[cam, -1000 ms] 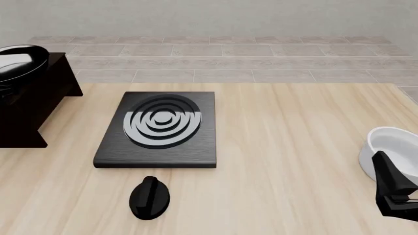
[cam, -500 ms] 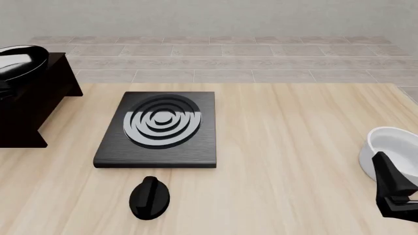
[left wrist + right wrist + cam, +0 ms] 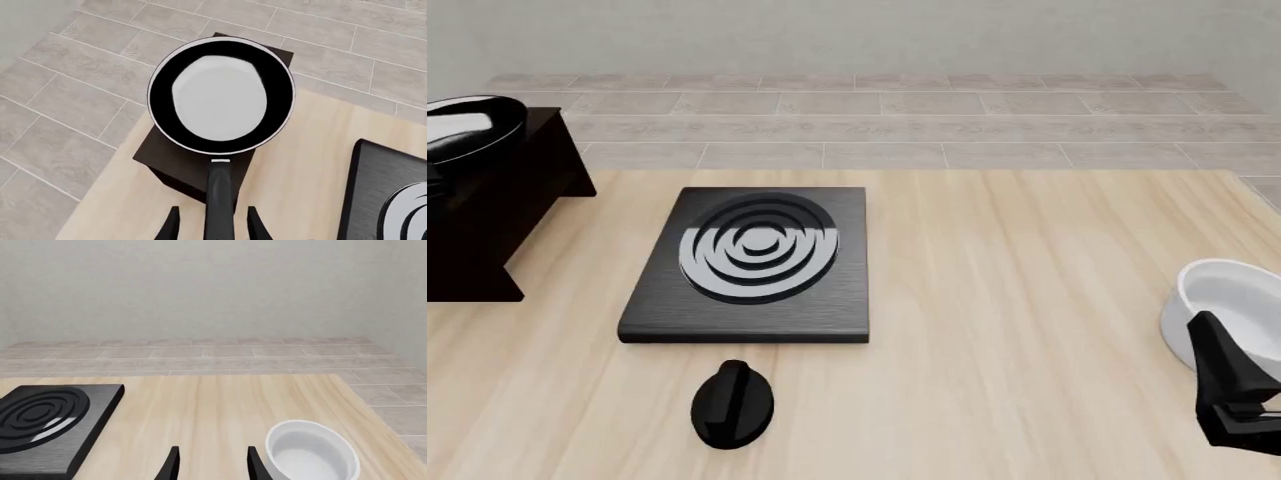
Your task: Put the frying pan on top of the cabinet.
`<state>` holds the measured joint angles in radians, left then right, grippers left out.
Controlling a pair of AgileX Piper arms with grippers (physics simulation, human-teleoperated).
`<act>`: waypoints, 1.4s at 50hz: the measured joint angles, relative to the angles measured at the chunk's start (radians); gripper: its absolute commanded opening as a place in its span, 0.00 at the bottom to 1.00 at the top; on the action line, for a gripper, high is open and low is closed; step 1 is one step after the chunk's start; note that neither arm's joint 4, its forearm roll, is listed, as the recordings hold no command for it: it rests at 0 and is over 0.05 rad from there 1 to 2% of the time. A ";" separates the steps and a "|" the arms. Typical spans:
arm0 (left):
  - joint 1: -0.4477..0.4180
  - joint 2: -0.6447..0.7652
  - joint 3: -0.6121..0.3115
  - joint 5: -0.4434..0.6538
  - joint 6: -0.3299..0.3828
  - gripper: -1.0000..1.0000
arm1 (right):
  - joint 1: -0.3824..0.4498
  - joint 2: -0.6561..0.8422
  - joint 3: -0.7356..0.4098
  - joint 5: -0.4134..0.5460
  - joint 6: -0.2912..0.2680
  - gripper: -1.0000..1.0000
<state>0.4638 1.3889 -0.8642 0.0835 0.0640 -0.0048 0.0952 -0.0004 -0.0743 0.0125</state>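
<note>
The frying pan (image 3: 220, 97), black with a glossy whitish inside, rests on the flat top of the dark cabinet (image 3: 180, 165), its handle pointing back at my left gripper (image 3: 213, 227). That gripper is open: its two fingers stand on either side of the handle with a gap on both sides. In the front view the frying pan (image 3: 474, 125) sits on the cabinet (image 3: 507, 200) at the far left edge, and the left gripper is out of frame. My right gripper (image 3: 1228, 400) is at the lower right, open and holding nothing (image 3: 210, 465).
A flat black stove plate (image 3: 754, 265) with concentric rings lies left of the table's centre. A black knob (image 3: 734, 403) sits in front of it. A white bowl (image 3: 1228, 300) stands at the right edge, just beyond the right gripper.
The bright reflection inside the pan has shifted a little; the pan stays on the cabinet. The right arm has not moved.
</note>
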 measured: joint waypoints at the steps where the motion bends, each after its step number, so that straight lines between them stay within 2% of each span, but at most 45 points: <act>1: 0.000 -0.003 -0.001 0.003 0.000 1.00 | 0.000 0.000 0.000 0.000 0.000 1.00; 21: 0.004 -0.084 -0.002 0.059 0.021 1.00 | 0.003 0.006 0.000 -0.006 -0.001 1.00; 48: -0.012 -0.186 0.040 0.118 0.048 1.00 | 0.002 0.010 0.000 -0.010 0.007 1.00; 70: -0.040 -0.379 0.074 0.250 0.058 1.00 | 0.002 -0.019 0.000 0.017 0.013 1.00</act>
<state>0.4241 1.0095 -0.7897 0.3339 0.1222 -0.0031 0.0764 -0.0004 -0.0578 0.0250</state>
